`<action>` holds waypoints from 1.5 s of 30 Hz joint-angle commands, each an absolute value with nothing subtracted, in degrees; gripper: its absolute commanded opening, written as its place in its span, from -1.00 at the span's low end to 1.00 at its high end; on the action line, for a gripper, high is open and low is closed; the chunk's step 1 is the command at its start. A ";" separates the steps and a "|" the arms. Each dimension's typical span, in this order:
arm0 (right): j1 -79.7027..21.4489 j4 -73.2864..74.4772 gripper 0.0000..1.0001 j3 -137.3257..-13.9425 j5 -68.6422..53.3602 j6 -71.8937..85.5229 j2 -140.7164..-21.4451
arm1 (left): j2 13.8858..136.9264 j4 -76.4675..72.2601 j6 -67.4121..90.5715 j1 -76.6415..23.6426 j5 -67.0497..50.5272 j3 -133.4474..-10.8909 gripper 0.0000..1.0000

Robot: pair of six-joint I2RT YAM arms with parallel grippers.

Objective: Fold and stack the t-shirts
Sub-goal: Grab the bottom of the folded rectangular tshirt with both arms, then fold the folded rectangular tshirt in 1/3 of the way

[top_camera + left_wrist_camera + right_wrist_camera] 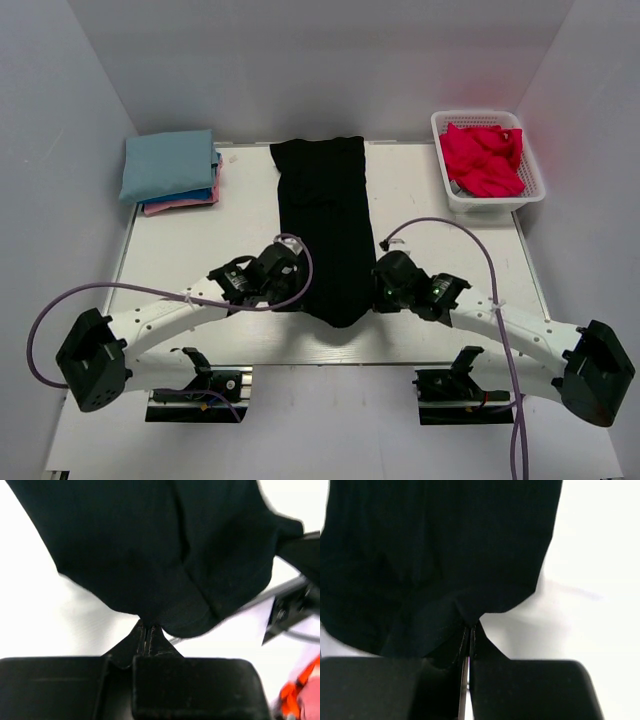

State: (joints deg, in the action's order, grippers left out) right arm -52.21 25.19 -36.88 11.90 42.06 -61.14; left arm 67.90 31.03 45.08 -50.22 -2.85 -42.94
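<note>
A large black t-shirt (324, 215) lies as a long narrow strip down the middle of the table, its near end lifted and sagging between my two grippers. My left gripper (292, 283) is shut on its near left corner; the left wrist view shows the cloth (150, 555) pinched at the fingertips (152, 630). My right gripper (377, 285) is shut on its near right corner; the right wrist view shows the cloth (435, 555) held in the closed jaws. A folded stack sits at the back left: light blue t-shirt (168, 165) on top, blue and pink (180, 205) beneath. Bright red t-shirts (482, 158) fill the basket.
The white lattice basket (530, 195) stands at the back right corner. White walls enclose the table on the left, back and right. Purple cables loop over both arms. The right arm's links (295, 605) show at the right edge of the left wrist view.
</note>
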 commanded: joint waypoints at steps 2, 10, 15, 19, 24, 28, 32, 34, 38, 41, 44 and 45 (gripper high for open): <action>-51.07 24.08 -1.00 -43.22 20.47 39.82 -64.16 | 71.00 32.61 45.18 -49.57 5.79 -50.25 -1.00; -45.54 16.45 -1.00 -52.55 29.18 35.16 -71.89 | 82.79 37.19 47.29 -45.44 21.52 -63.10 -1.00; -42.45 12.75 -1.00 -59.21 29.44 30.60 -78.74 | 87.26 34.89 45.80 -41.31 24.52 -68.11 -1.00; -39.12 9.24 -1.00 -61.78 26.81 27.78 -83.75 | 88.59 27.45 42.02 -37.72 23.38 -70.04 -1.00; -36.39 6.95 -1.00 -67.14 24.35 25.58 -89.80 | 93.77 24.96 38.06 -35.42 22.16 -75.30 -1.00; -34.37 6.33 -1.00 -71.35 21.72 23.82 -93.60 | 98.43 23.82 36.65 -32.97 20.31 -79.01 -1.00; -32.79 6.41 -1.00 -74.61 20.22 23.29 -97.73 | 102.12 23.82 36.65 -30.42 19.78 -81.74 -1.00; -32.17 6.42 -1.00 -76.19 19.07 22.76 -99.93 | 103.87 23.82 36.65 -29.71 17.94 -82.35 -1.00; -31.03 5.89 -1.00 -78.75 17.32 21.97 -103.26 | 106.08 23.30 36.65 -27.87 16.79 -83.50 -1.00; -30.06 5.89 -1.00 -80.77 16.26 21.80 -106.42 | 108.01 22.06 35.25 -27.33 16.17 -84.72 -1.00; -29.36 4.31 -1.00 -82.35 15.04 20.75 -109.23 | 111.35 21.97 35.24 -26.20 15.56 -87.00 -1.00; -29.01 4.74 -1.00 -82.96 14.51 20.83 -110.12 | 112.40 23.10 35.24 -25.58 15.56 -87.88 -1.00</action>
State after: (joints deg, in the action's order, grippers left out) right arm -29.93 7.60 -79.64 16.16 22.57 -108.33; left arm 111.42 23.81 36.18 -26.74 16.23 -84.25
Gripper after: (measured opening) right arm 0.011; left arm 0.029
